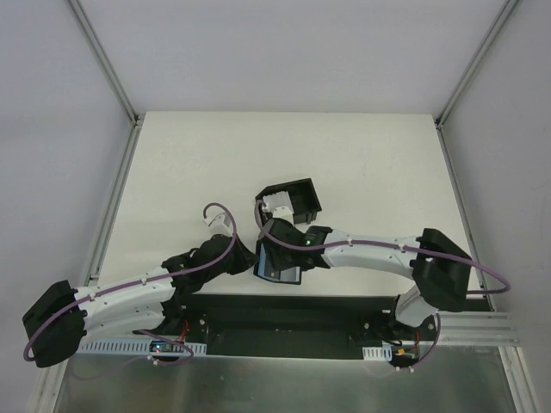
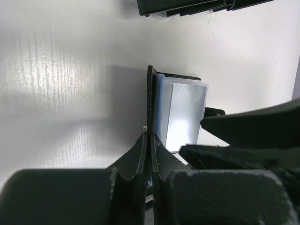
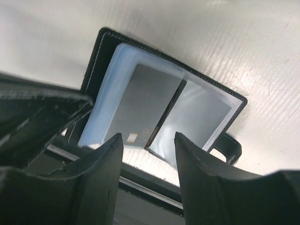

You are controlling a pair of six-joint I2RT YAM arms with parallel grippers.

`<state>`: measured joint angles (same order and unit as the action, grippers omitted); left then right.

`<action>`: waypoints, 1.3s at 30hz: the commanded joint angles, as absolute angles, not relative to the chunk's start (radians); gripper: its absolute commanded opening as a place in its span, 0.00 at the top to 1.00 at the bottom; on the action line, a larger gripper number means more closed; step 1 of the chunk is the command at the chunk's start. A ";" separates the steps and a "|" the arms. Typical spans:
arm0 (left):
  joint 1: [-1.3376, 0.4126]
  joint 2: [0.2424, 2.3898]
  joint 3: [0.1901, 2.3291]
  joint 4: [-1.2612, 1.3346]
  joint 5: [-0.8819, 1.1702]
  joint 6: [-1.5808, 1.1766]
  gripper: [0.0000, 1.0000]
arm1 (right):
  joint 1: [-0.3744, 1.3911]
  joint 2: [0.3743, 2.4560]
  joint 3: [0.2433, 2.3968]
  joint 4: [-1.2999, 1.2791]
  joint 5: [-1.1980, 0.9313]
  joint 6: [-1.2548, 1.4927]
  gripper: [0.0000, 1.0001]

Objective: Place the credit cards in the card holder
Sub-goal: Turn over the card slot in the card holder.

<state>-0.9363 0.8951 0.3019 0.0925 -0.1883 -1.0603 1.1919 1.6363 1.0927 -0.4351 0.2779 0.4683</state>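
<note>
Close to the arm bases, right at the near edge of the worktop (image 1: 370, 163), the card holder (image 1: 280, 268) was open. One black cover stood on edge, clenched by the left end effector (image 2: 149, 140). The right end effector (image 3: 149, 137) was released, its fingers apart at the lower edge of a grey credit card (image 3: 145, 98) that sat partly in a bluish sleeve. The snap tab (image 3: 229, 145) poked out beside it. Just beyond stood the black box (image 1: 303, 196) with pale credit cards (image 1: 277, 203) inside. Past it the white worktop ran open to grey wall panels (image 1: 258, 52) at the back and sides.
</note>
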 commanded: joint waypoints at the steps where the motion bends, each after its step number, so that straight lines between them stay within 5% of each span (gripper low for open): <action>1: -0.940 0.893 0.293 0.117 -0.193 -1.080 1.00 | 1.221 1.502 0.980 -0.261 0.218 0.396 0.48; 28: -0.939 0.891 0.290 0.101 -0.190 -1.095 1.00 | 1.345 1.641 0.966 -0.232 0.382 0.193 0.42; 39: -0.939 0.891 0.284 0.100 -0.189 -1.098 1.00 | 1.345 1.614 0.951 -0.262 0.429 0.209 0.60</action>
<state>-0.9363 0.8955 0.2951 0.0917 -0.1883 -1.0874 1.3422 1.6466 0.9318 -0.2363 0.3763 0.1997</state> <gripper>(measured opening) 0.008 0.447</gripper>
